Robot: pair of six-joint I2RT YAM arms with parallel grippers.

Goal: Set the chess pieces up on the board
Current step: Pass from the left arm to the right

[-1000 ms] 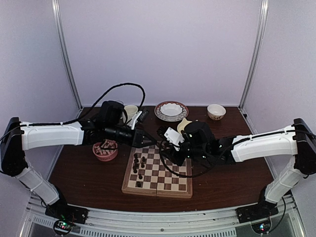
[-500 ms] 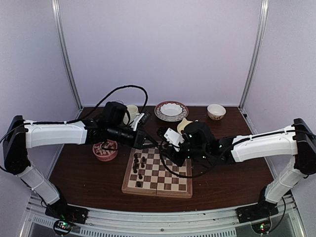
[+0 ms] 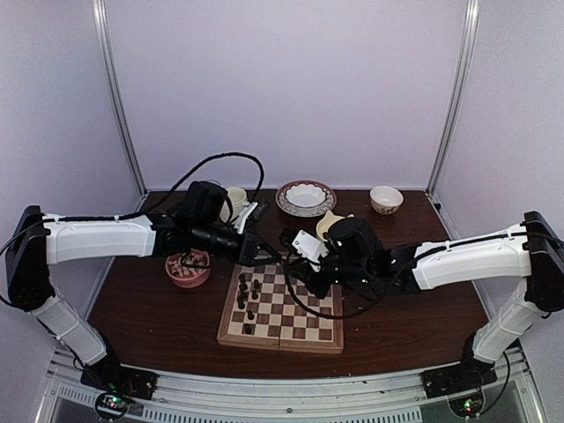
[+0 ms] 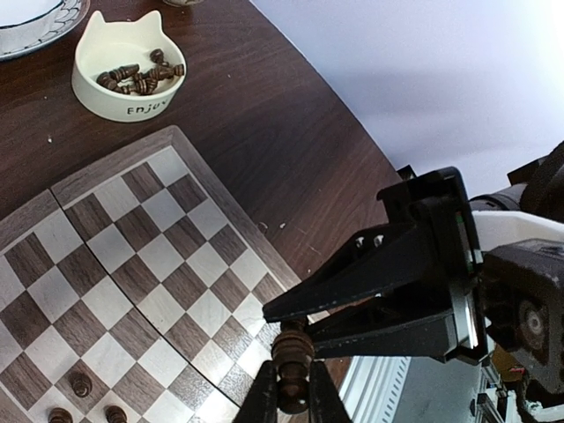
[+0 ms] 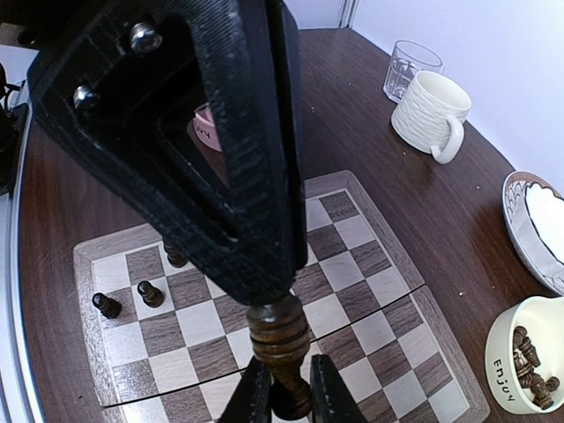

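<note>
Between your left fingers [image 4: 263, 401] and right fingers [image 5: 251, 401], both clamped on one chess piece [image 4: 293, 352], it looks like a handover. The board [image 4: 132, 264] lies below; next, loosen one side.

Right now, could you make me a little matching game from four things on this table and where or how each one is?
1 cat-eared bowl
2 ribbed mug
3 chessboard
4 turned dark piece

A beside a clear glass
B gripped by left gripper and right gripper
C holds loose dark pieces
D has standing pieces on it

Pairs: 1-C, 2-A, 3-D, 4-B
</note>
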